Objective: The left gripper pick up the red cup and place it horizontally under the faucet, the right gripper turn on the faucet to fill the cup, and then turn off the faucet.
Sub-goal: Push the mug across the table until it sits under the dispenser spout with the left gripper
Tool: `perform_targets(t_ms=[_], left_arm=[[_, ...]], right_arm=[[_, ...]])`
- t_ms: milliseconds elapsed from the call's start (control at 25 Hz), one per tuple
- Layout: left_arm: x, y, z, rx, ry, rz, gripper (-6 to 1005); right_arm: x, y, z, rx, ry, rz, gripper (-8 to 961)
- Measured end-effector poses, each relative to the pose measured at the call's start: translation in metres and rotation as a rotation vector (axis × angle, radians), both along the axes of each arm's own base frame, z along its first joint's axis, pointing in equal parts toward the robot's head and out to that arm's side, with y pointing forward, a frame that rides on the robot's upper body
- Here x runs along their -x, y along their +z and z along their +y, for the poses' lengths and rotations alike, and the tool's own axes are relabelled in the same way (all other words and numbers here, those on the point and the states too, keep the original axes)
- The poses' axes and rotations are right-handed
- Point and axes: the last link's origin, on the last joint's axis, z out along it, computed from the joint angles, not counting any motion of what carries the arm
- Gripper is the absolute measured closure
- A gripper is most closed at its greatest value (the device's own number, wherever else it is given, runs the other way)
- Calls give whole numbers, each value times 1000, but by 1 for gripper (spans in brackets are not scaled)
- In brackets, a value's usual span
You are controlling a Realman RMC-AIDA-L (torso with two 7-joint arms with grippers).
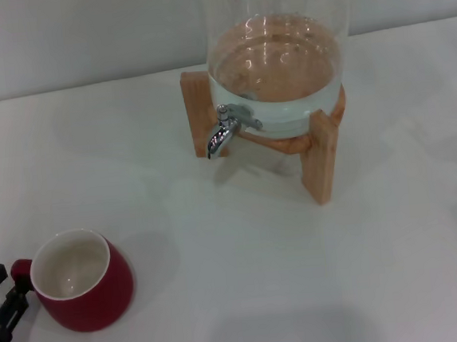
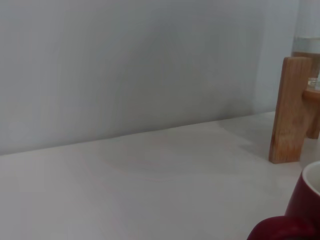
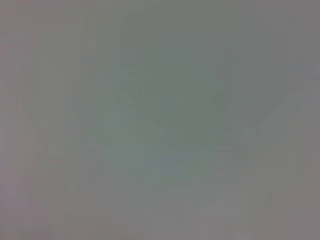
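Note:
The red cup [image 1: 85, 283] stands upright on the white table at the near left, cream inside showing, its small handle [image 1: 21, 270] pointing left. My left gripper [image 1: 11, 286] comes in from the left edge, open, with its black fingertips right at the handle; I cannot tell whether they touch it. In the left wrist view the red cup [image 2: 304, 210] fills the corner. The chrome faucet [image 1: 223, 130] juts from the glass jar [image 1: 275, 63] on its wooden stand [image 1: 321, 159], well behind and to the right of the cup. My right gripper is out of view; its wrist view shows only flat grey.
The jar holds water in its lower part. White table [image 1: 246, 281] stretches between the cup and the stand. A pale wall [image 1: 81, 40] rises behind the table. One stand leg [image 2: 289, 110] shows in the left wrist view.

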Motion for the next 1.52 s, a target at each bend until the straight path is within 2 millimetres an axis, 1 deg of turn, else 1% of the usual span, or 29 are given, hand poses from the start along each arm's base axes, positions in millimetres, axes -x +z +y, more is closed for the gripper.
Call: perform_targets(t_ms=[360, 600, 680, 920, 1520], left_arm=[[0, 1, -1, -4, 1, -2, 664], [0, 1, -1, -6, 0, -3, 708], [0, 1, -1, -6, 0, -4, 739], [-2, 1, -2, -7, -9, -9, 784], [-4, 1, -3, 0, -14, -27, 789]], right_arm=[[0, 1, -4, -5, 4, 5, 230], [0, 1, -5, -5, 7, 5, 230], [0, 1, -5, -5, 7, 5, 230], [-1, 1, -6, -5, 6, 5, 230], [0, 1, -7, -2, 10, 5, 230]])
